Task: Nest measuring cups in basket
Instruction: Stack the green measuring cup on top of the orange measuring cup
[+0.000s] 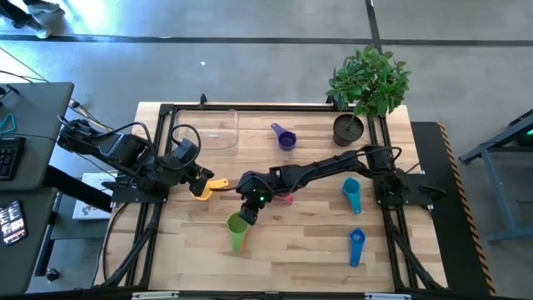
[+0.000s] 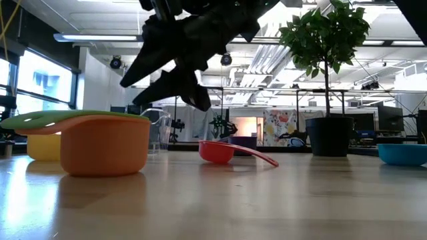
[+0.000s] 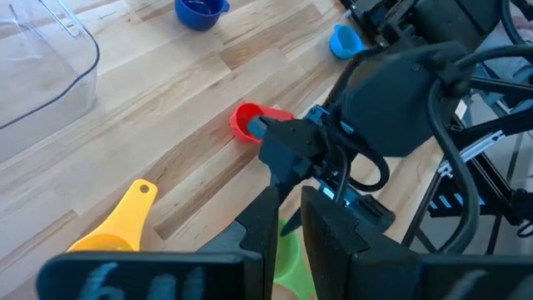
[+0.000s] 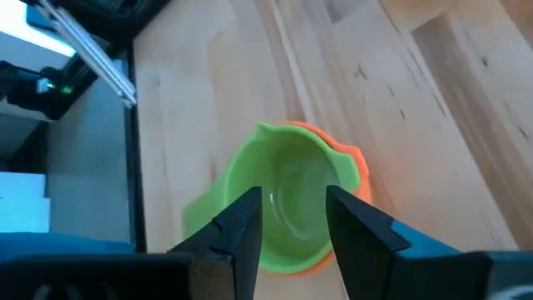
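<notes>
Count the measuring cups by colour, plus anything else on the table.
Purple cup: 1
Yellow cup: 1
Red cup: 1
Green cup, sitting inside the orange one: 1
Orange cup: 1
Teal cup: 1
Blue cup: 1
Clear basket: 1
Potted plant: 1
Total: 9

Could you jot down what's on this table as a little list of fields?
Green cup: sits inside the orange cup, front of table
Right gripper: open, just above the green cup
Left gripper: by the yellow cup
Red cup: loose, mid-table
Purple cup: loose, near plant pot
Teal cup, blue cup: loose, right side
Clear tub: no cups inside
</notes>
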